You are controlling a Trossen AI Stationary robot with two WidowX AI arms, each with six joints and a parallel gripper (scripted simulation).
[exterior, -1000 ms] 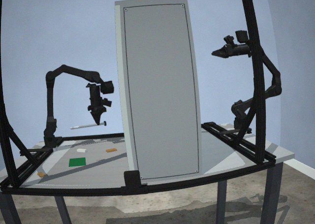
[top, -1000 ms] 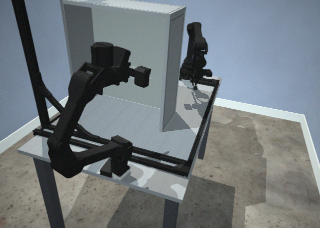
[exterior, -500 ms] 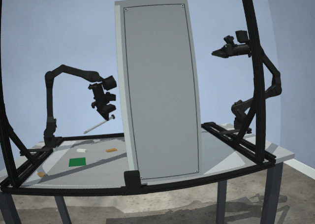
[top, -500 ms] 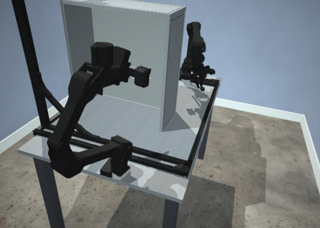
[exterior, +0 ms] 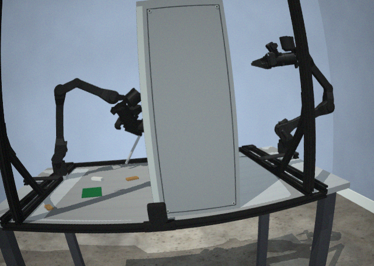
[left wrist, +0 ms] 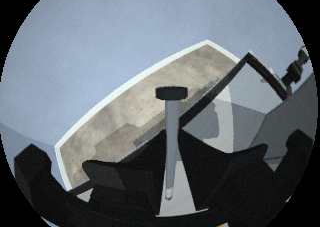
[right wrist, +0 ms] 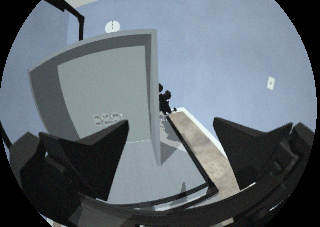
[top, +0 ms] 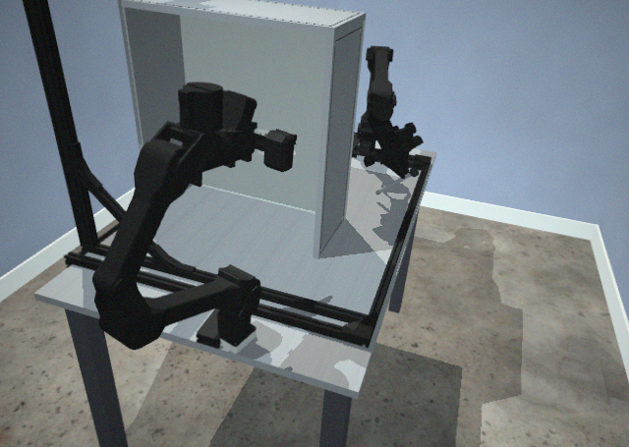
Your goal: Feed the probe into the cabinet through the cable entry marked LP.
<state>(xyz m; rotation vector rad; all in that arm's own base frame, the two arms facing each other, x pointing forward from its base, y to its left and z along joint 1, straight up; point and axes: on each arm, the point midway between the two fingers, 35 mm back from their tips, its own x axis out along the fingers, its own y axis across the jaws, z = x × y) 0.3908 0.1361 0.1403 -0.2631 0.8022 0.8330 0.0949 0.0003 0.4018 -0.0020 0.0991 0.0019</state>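
The probe (top: 388, 186) (exterior: 132, 149) (left wrist: 171, 117) is a thin grey rod with a black disc head. My left gripper (top: 402, 172) (left wrist: 171, 133) is shut on it near the head, above the table on the cabinet's far side in the top view. The rod slants downward in the exterior view. The tall grey cabinet (top: 244, 67) (exterior: 190, 106) (right wrist: 110, 87) stands upright; its open side faces my right arm. Small labels (right wrist: 107, 118) on its inner panel are unreadable, so the LP entry cannot be told. My right gripper (exterior: 252, 64) (right wrist: 172, 123) is open and empty, in the air before the open side.
A green plate (exterior: 92, 192), a white block (exterior: 96, 178) and two orange blocks (exterior: 132, 178) (exterior: 48, 207) lie on my left arm's side of the table. Black rails (top: 314, 307) edge the table, and black posts (top: 53, 91) (exterior: 305, 106) rise beside it.
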